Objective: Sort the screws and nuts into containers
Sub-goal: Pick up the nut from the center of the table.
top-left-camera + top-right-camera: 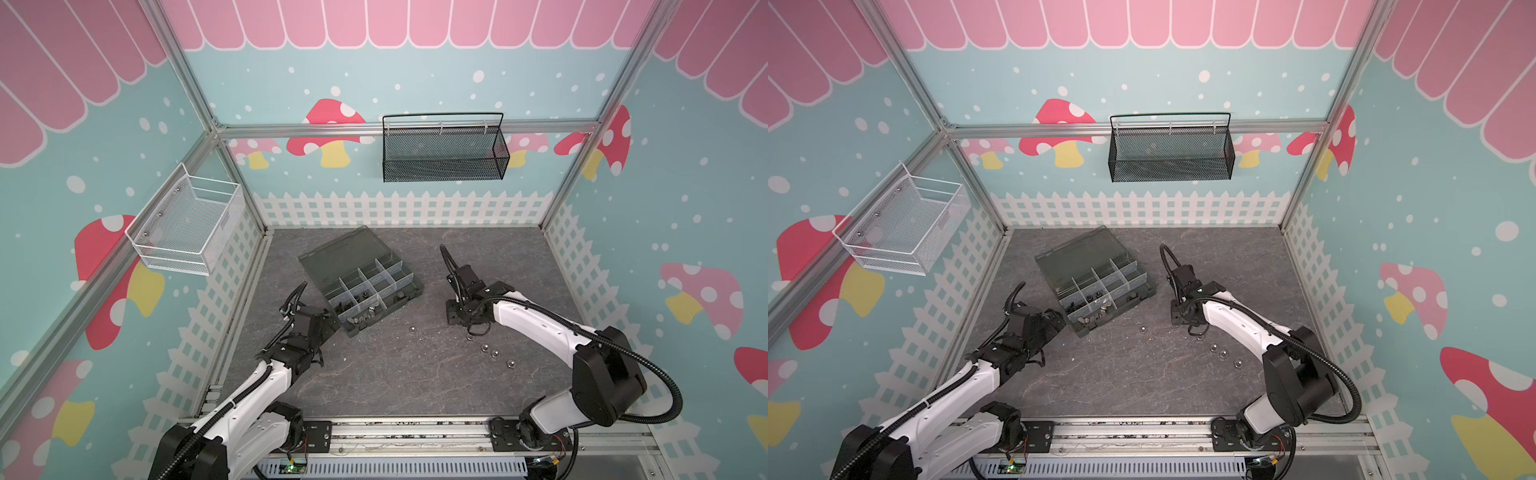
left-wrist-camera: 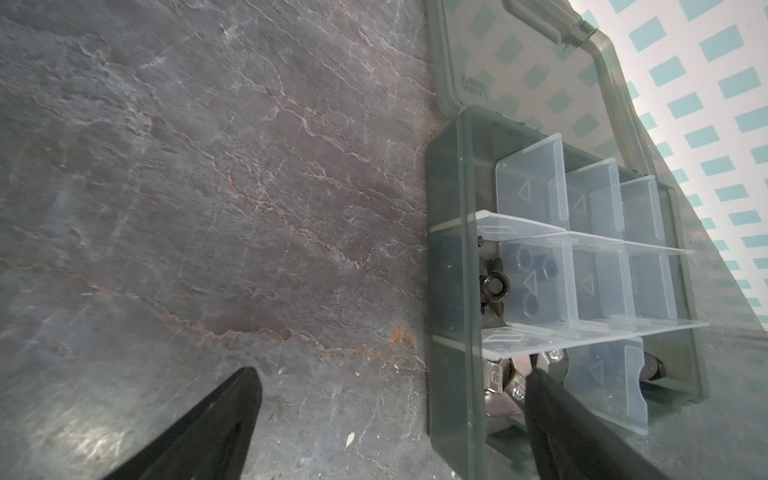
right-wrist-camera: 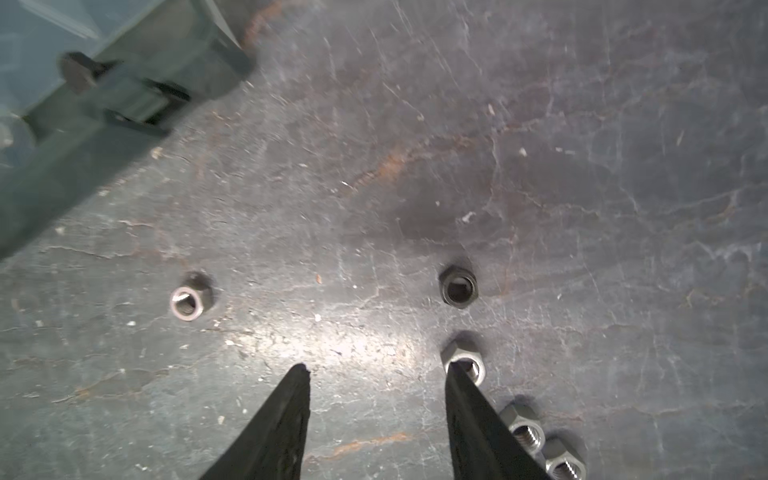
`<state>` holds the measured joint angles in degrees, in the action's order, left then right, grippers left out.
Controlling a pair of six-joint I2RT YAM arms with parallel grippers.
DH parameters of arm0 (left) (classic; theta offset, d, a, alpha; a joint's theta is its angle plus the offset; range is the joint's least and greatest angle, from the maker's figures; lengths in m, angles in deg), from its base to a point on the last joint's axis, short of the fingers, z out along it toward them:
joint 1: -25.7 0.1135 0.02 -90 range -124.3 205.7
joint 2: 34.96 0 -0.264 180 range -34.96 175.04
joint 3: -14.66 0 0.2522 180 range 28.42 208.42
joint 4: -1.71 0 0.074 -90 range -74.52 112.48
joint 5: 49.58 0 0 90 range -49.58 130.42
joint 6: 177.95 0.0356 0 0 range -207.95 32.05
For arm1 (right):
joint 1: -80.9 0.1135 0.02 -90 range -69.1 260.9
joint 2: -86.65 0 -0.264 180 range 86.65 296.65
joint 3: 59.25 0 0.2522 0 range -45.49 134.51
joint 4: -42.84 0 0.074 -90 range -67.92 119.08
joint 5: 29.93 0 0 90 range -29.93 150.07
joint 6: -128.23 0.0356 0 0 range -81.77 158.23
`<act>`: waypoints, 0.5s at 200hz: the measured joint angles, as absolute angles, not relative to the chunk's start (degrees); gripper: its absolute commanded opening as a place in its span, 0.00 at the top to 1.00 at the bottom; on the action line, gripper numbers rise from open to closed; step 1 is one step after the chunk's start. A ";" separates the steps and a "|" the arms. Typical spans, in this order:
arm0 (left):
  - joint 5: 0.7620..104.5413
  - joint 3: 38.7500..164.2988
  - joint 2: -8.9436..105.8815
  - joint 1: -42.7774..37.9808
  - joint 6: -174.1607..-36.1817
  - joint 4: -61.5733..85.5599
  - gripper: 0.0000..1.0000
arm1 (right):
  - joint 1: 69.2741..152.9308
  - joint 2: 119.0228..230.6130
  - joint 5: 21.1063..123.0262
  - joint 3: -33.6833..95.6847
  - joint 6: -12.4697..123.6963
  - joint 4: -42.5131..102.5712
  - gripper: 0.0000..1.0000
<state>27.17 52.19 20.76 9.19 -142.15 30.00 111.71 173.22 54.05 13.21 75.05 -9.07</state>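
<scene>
The dark grey organizer box [image 1: 409,286] [image 1: 1142,286] lies open on the slate table, its containers [image 2: 532,195] split by translucent dividers. Small black pieces [image 2: 494,286] fill one compartment and silver nuts [image 2: 498,378] another; I cannot single out screws. My left gripper [image 2: 390,370] [image 1: 328,323] is open at the box's near corner, one finger over the silver nuts and one over the table. My right gripper [image 3: 376,365] [image 1: 459,318] is open over bare table with nothing between its fingers. One fingertip overlaps a silver nut [image 3: 473,368] [image 1: 469,336]. A black hex nut [image 3: 458,289] lies just ahead.
More silver nuts lie loose: one towards the box [image 3: 187,303] [image 1: 413,331], and a row near the right arm [image 1: 494,353] [image 1: 1224,354]. The smoky lid [image 1: 340,249] leans back. A black mesh basket [image 1: 444,151] and a white wire basket [image 1: 187,226] hang on the walls.
</scene>
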 measured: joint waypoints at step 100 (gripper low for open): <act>27.17 52.19 20.76 9.19 -142.15 29.98 0.00 | 104.43 177.33 57.78 9.73 71.70 -5.25 0.53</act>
<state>27.17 52.19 20.76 9.19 -142.15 29.98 104.43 177.33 57.78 9.73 71.70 -5.25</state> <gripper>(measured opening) 0.997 0.479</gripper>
